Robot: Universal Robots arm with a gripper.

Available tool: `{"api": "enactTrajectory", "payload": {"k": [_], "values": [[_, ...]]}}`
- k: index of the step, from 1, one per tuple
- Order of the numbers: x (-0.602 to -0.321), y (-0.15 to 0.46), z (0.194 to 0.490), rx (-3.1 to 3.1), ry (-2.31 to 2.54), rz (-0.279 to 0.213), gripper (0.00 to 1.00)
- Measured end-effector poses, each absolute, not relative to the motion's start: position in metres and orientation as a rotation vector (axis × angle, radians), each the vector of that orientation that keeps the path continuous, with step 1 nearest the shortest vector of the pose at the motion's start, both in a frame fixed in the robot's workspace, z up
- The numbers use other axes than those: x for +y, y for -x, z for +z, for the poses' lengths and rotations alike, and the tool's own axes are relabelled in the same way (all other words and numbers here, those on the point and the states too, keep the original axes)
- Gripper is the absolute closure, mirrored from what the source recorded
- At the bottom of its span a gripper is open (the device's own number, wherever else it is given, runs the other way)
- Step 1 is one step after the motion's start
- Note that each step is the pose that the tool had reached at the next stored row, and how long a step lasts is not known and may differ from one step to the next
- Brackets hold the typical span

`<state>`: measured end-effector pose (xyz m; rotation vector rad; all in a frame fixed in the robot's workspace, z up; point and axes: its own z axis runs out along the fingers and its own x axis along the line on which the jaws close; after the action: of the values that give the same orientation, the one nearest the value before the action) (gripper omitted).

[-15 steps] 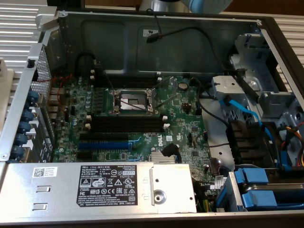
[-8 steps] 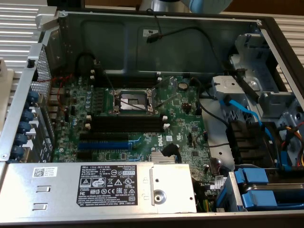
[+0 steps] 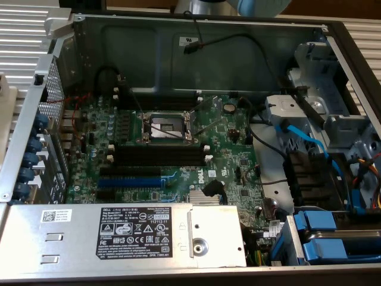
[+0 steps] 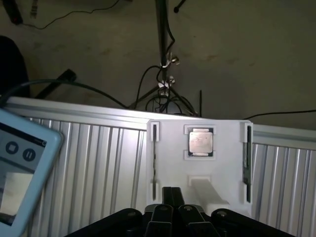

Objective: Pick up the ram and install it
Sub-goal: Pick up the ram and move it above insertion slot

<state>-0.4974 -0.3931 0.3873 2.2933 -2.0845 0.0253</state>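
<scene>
In white tray [image 4: 222,163] slot, ram [image 4: 154,159] nr closed claw [image 4: 172,196], apart.

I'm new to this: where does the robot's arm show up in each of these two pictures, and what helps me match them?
Exterior view: the arm juts in at the top edge, above the open computer case.
Wrist view: its black hand, shut, sits just in front of the white tray.
Shared landmark: the ribbed metal tabletop.

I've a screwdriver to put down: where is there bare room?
The ribbed metal tabletop between the light-blue-framed tablet and the white plastic tray is bare. Inside the open grey computer case, the green motherboard is crowded.
</scene>
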Motion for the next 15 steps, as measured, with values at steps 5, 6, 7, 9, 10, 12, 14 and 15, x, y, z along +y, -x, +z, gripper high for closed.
{"api": "enactTrajectory", "payload": {"k": [5,6,7,9,10,12,14,15], "values": [[-0.394,0.497,0.378,-2.081,-2.296,0.025,0.89],[-0.394,0.498,0.376,-2.081,-2.297,0.025,0.89],[-0.394,0.498,0.375,-2.080,-2.297,0.025,0.89],[-0.395,0.498,0.371,-2.078,-2.299,0.025,0.89],[-0.395,0.498,0.369,-2.077,-2.300,0.025,0.89],[-0.396,0.498,0.365,-2.075,-2.302,0.026,0.89],[-0.396,0.499,0.362,-2.073,-2.304,0.026,0.89],[-0.396,0.499,0.360,-2.071,-2.306,0.026,0.89]]}}
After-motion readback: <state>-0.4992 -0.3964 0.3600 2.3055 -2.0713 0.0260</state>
